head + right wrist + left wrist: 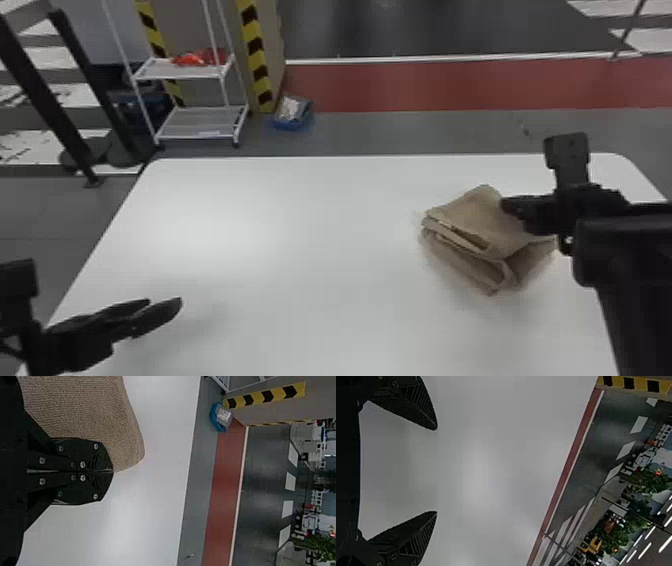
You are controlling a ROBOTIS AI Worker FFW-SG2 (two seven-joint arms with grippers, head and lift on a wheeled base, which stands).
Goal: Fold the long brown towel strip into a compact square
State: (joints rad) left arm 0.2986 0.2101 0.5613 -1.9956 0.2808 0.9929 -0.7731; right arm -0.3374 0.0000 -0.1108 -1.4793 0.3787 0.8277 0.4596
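Beyond your white bench (280, 200) runs a grey floor (425, 132) with a red strip (450, 87), and a white wheeled rack (200, 120) stands past the far left. The brown towel (480, 220) is over the right part of the bench, folded into a loose, layered bundle. Your right gripper (507, 206) has its jaws clenched, apparently on the towel's right-hand edge; how deep the bite goes, you cannot tell. Your left gripper (164, 302) is over the bench's left side, jaws released and well apart.

Watch those loose layers on the left and near sides: they gape, so if the bundle is let go quickly or dragged, they could slide out of line or spring open. The pinch looks to be at one edge only, so the far-side weight could sag, twist the stack or slip free. Set down skewed, it would end lopsided rather than square.

The towel sits diagonally to the bench, one corner pointing away from you, another towards you. Its top face is close to square, so no long axis stands out clearly; the layered side slants from the left towards you and rightward.
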